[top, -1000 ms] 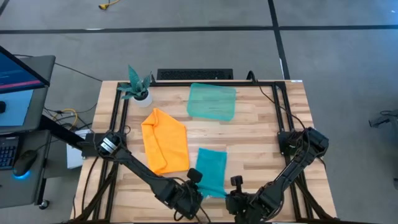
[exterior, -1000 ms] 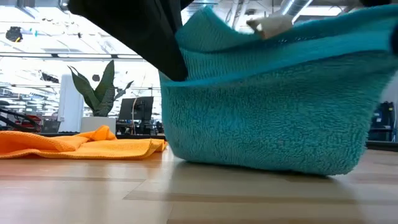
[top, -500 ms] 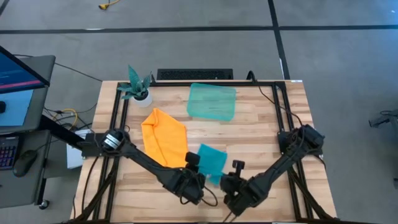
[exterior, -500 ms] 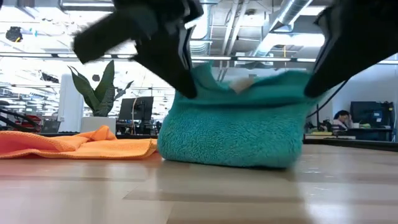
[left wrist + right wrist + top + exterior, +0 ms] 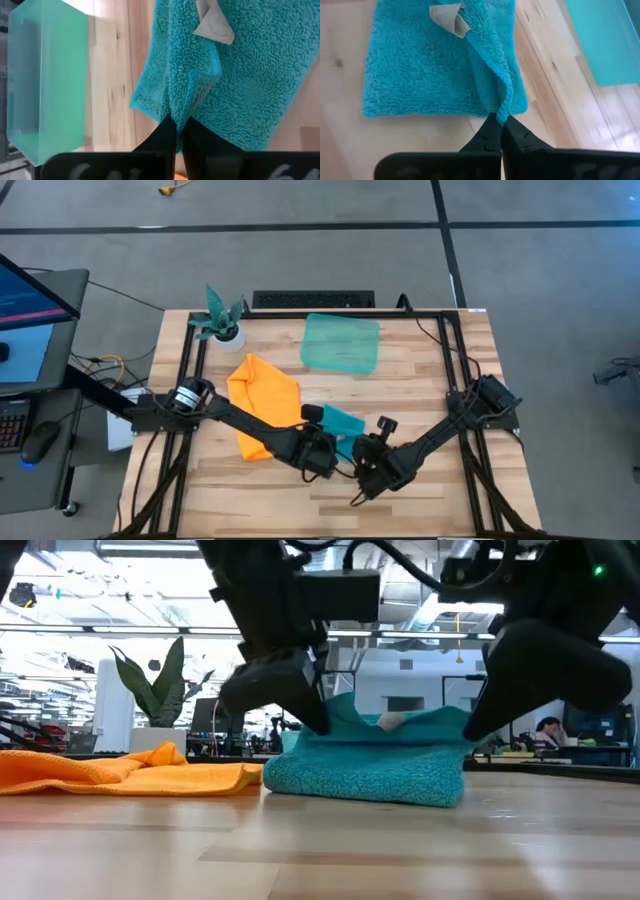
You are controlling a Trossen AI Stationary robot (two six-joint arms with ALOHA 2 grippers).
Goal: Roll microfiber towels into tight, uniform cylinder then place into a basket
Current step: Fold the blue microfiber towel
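Seen from overhead, a small white pot with a teal plant (image 5: 222, 320) stood at the upper left of the wooden table (image 5: 430, 390), and an orange towel (image 5: 262, 402) lay loosely crumpled left of centre, flat on the boards and touched by neither arm. The left gripper (image 5: 322, 448), reaching in from the left edge of the frame, sat just below centre with its fingers pinched shut on the near left edge of the turquoise towel (image 5: 343, 426); the left wrist view showed the fingertips (image 5: 169, 131) closed on a raised fold of the pile, with a pale sewn-in label (image 5: 214, 25) showing farther up the cloth. At table height the turquoise towel (image 5: 372, 766) rested as a low folded heap on the wood, its top edge lifted at both ends by the two dark grippers, the orange towel (image 5: 130, 773) lying beside it at the left of the frame. The teal-green basket (image 5: 341, 343) stood in the upper middle of the table, well apart from both towels and holding neither. The right gripper (image 5: 368, 463), coming in from the right edge of the overhead frame, was likewise clamped shut on the towel's near right edge, the right wrist view showing its fingers (image 5: 490, 131) nipping a ridge of the turquoise cloth.
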